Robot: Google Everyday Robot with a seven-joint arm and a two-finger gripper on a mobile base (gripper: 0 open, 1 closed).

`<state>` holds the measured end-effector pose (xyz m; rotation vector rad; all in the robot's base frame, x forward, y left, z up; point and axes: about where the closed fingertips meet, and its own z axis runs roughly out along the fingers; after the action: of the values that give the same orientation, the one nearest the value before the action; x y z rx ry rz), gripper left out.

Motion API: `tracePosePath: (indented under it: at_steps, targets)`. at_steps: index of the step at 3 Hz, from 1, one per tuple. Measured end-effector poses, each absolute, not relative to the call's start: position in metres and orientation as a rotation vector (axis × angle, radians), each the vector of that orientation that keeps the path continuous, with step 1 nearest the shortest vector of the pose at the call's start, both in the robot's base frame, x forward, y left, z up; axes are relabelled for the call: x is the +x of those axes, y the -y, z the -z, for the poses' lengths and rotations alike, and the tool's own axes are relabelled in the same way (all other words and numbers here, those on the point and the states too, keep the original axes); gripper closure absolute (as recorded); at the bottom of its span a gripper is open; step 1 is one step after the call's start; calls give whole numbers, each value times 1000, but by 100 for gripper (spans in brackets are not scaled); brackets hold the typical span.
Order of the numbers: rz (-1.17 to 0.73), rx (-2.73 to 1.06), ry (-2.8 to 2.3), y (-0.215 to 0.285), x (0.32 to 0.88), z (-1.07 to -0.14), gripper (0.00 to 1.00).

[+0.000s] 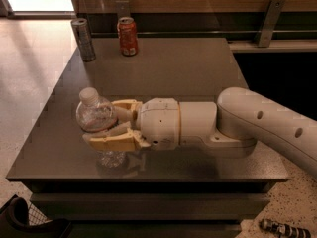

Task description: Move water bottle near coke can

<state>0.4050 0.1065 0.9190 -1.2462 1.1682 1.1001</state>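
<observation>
Contact between the gripper and the water bottle is plain: the tan jaws are clamped on the bottle's upper body, one on the far side and one on the near side, with the white cap standing clear above them and the ribbed base showing below the near jaw. The bottle stands upright at the front left of the dark table, the arm reaching to it from the right. The coke can stands well apart at the table's far edge, with a silver can near it on its left.
</observation>
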Motion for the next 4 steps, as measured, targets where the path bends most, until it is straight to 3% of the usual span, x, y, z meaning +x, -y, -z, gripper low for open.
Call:
tracePosePath:
  at_steps: [1, 2, 4]
  targets:
    - [-1109, -1244, -1166, -99, 416, -925, 100]
    - [-1117, -1222, -1182, -72, 465, -954, 100]
    - [-1048, -1088, -1255, -10, 607, -992, 100]
